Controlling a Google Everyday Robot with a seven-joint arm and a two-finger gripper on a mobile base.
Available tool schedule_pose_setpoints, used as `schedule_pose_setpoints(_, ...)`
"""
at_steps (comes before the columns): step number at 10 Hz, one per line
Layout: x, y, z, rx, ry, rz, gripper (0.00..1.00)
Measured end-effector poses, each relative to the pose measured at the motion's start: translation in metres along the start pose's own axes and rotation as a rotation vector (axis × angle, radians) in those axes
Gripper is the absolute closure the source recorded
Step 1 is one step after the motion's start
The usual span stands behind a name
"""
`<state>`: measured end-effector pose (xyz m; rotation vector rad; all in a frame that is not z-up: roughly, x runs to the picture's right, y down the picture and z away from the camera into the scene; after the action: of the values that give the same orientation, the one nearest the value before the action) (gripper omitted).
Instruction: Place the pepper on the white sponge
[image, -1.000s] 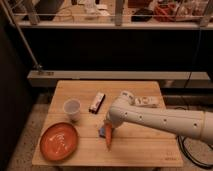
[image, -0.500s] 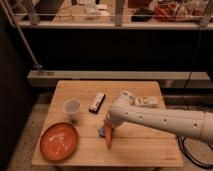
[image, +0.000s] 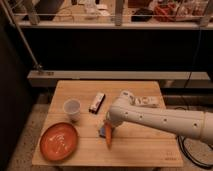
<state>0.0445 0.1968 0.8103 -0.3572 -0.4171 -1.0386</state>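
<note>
Pepper (image: 108, 137) hangs tip-down over the near middle of the desk (image: 145, 146), clamped in the pincer (image: 107, 128). Carry it far-right to what is probably the white sponge (image: 148, 101), and lower it fully before letting go.

The gripper (image: 107, 129) is low over the table (image: 150, 150), right at the pepper (image: 108, 138) (its tip points down). A cup (image: 72, 109) stands near an orange plate (image: 59, 141).
</note>
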Motion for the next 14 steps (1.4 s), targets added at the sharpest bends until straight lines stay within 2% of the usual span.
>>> schedule_pose_setpoints(6, 0.0007, -0.0014, -0.0003, 0.009, 0.000, -0.022, 0.76)
schedule_pose_setpoints(8, 0.0009, -0.0019, -0.0008, 0.014, 0.000, -0.030, 0.66)
schedule_pose_setpoints(14, 0.0014, -0.0024, -0.0010, 0.022, 0.001, -0.055, 0.66)
